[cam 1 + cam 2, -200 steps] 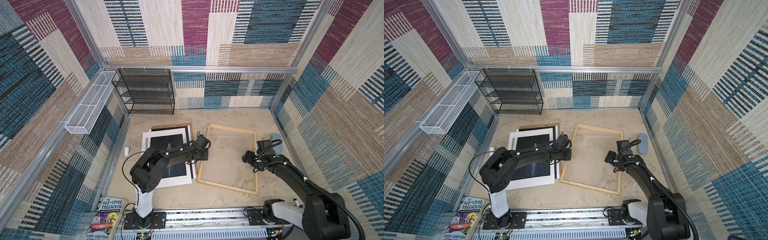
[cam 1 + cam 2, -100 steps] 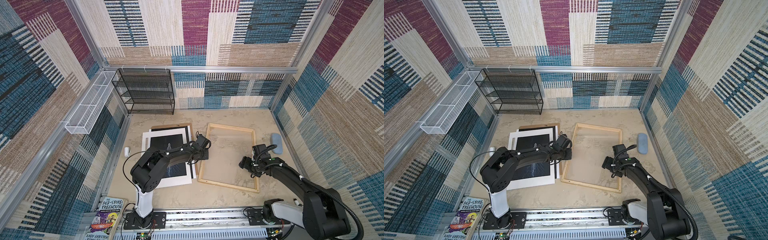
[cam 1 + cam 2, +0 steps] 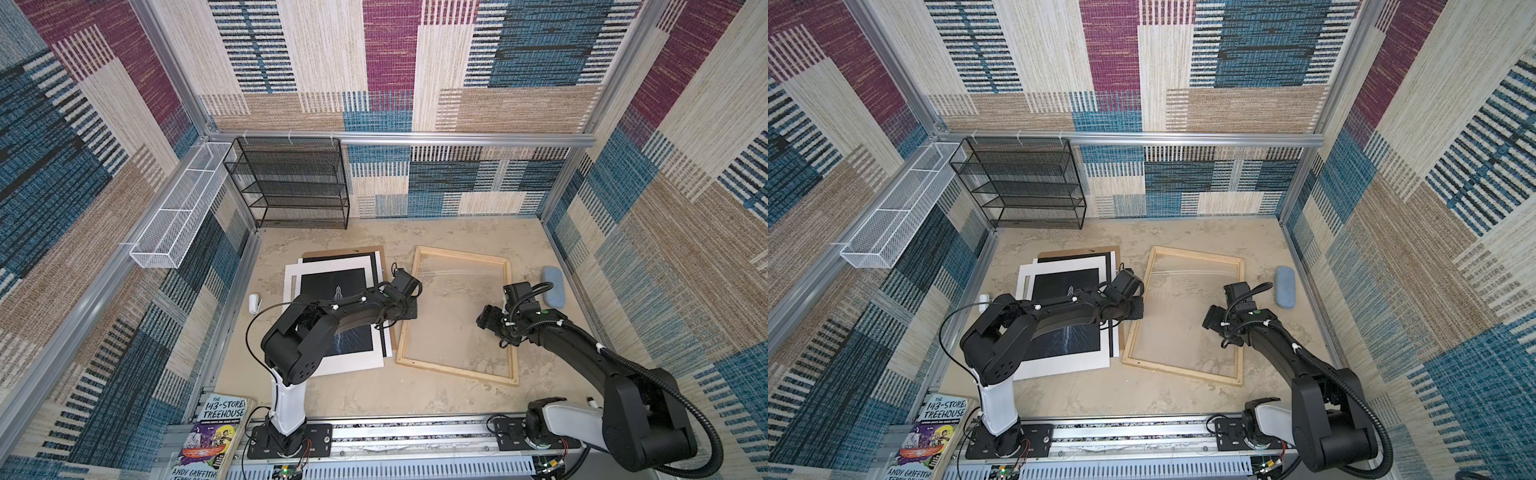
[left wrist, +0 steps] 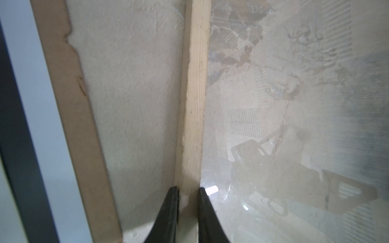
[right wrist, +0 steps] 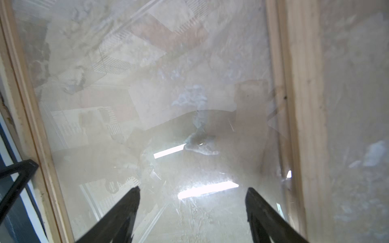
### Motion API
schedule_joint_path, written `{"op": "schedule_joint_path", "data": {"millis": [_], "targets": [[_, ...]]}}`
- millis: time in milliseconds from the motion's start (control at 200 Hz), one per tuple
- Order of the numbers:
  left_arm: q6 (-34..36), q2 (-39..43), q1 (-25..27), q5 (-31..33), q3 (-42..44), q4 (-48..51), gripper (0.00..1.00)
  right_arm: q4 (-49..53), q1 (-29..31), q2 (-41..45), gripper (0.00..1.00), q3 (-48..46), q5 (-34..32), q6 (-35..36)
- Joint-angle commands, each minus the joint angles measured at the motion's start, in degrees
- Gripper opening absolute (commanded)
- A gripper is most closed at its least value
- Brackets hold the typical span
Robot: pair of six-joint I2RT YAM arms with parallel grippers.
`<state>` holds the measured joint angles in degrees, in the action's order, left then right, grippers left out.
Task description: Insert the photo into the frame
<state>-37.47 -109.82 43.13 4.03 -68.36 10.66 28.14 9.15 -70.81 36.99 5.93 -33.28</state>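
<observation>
The photo lies face up on the left of the table, its black image ringed by white; my left arm crosses over it. Right of it lies the frame, thin pale wood rails around a clear pane. My left gripper is shut on the frame's left rail, one finger on each side of the wood. My right gripper hangs open over the pane near the right rail, with nothing between its fingers. Both grippers show in both top views, the left gripper and the right gripper.
A brown backing sheet sticks out from under the white sheets. At the back left stands a black mesh rack, with a white wire basket on the left wall. A blue-grey oval case lies right of the frame, a small white object left of the photo.
My right gripper has barely moved and is still over the pane near the frame's right rail. The left gripper and the frame have stayed put.
</observation>
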Motion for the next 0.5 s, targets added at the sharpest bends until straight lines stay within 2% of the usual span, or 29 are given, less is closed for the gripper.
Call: {"op": "schedule_joint_path", "data": {"millis": [0,135,260,496], "targets": [[-2.3,0.7,-0.1,0.5,0.1,-0.1,0.13,0.3,0.1,-0.6,0.81,2.2,-2.7,1.2],[-1.9,1.3,-0.2,-0.3,0.6,-1.0,0.21,-0.8,0.0,-3.4,0.81,4.5,-4.8,2.2],[-1.8,1.6,0.0,-0.9,1.0,-1.8,0.22,-3.2,-0.3,-6.1,0.82,7.5,-9.7,3.7],[-1.7,2.3,0.0,-1.0,1.7,-2.3,0.28,-5.2,-2.3,-13.3,0.82,16.0,-12.1,8.4]]}}
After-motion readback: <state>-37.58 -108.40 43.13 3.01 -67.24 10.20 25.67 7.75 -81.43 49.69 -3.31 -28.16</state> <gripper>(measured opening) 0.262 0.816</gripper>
